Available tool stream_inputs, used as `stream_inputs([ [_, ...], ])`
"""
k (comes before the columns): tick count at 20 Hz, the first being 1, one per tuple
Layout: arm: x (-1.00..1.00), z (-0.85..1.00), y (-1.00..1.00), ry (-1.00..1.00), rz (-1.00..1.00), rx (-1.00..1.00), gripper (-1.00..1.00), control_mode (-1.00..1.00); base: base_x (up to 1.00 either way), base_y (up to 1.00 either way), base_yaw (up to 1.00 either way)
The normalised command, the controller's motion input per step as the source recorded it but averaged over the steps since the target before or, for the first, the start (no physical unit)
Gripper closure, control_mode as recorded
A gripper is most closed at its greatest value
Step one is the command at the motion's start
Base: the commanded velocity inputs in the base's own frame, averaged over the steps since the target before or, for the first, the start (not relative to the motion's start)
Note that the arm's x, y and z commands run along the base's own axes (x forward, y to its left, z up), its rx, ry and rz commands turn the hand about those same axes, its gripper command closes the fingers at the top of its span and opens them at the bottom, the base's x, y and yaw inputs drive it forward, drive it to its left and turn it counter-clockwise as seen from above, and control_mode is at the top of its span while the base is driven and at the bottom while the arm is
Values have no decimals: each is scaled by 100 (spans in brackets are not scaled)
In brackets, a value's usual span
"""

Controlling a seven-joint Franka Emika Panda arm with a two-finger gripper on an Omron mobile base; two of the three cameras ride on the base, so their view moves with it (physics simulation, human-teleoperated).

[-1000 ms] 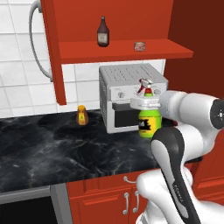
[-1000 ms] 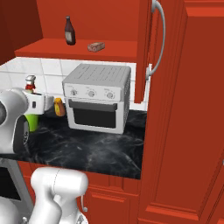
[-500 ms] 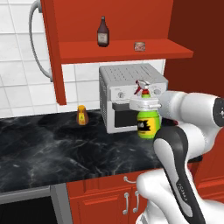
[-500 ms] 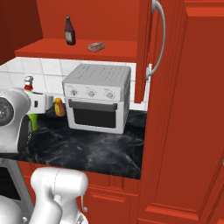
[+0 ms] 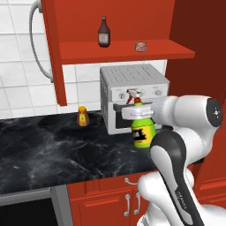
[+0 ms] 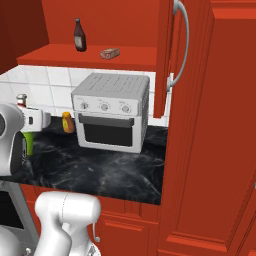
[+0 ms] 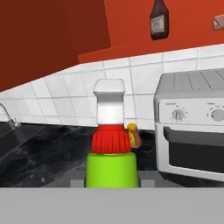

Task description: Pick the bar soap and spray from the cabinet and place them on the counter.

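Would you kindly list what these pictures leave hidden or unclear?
- End effector: left base view, its fingertips are hidden behind the spray.
- Spray: right base view, mostly covered by the arm; hand view, base cut off at the bottom.
- Bar soap: too small to show detail on the cabinet shelf.

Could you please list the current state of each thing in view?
spray: upright, held above the counter.
gripper: shut on the spray's neck.
bar soap: lying on the cabinet shelf.
cabinet: door open.
brown bottle: upright on the shelf.
toaster oven: door closed.
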Motion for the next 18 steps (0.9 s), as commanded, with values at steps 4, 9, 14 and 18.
stream_inputs([
  [4, 24, -52, 31, -2, 3, 0, 100, -100, 0, 0, 0],
  [9, 33, -53, 17, -5, 2, 0, 100, -100, 0, 0, 0],
  [14, 38, -51, 18, -10, 3, 2, 100, -100, 0, 0, 0],
  [18, 32, -46, 23, -13, 4, 4, 100, -100, 0, 0, 0],
])
